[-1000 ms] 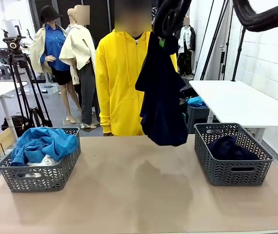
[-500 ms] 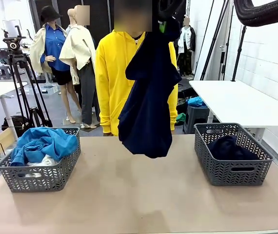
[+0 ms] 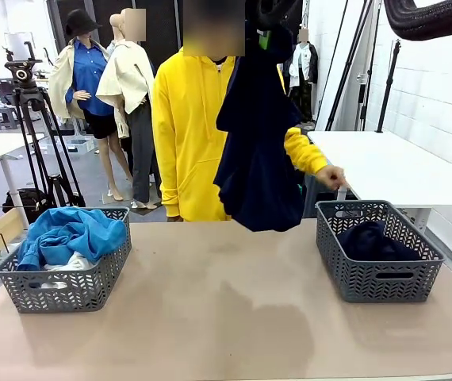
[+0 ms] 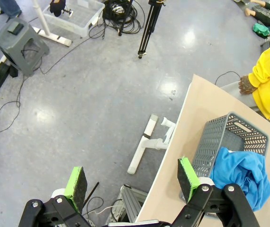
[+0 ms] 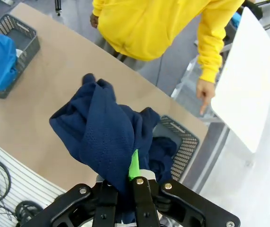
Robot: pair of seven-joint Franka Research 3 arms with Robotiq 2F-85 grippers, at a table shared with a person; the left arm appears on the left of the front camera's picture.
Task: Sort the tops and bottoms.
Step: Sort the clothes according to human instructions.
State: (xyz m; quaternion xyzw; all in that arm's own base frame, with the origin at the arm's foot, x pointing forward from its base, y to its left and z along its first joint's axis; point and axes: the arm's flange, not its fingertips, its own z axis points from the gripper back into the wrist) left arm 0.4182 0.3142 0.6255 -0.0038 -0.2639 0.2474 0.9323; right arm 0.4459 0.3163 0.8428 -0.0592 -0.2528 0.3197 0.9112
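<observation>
1. The right gripper is clenched on a navy garment, its green pads pinching the cloth at the top – high above the desk.
2. The garment hangs straight down from the gripper in a loose bundle, its lower edge clear of the desk, over the far middle of the desk and left of the right basket.
3. In the right wrist view the garment spreads out below the fingers, with the desk beneath it.
4. The right basket holds another navy garment, bunched inside.
5. The left basket sits at the desk's left end and holds the blue top – piled above the rim – with the white top showing under it.
6. The left gripper is released, pads well apart, nothing between them; it looks down past the desk edge at the floor, with the left basket and blue top beside its one finger.
7. A person in a yellow hoodie stands at the far side; one hand points down just above the right basket's far rim.
</observation>
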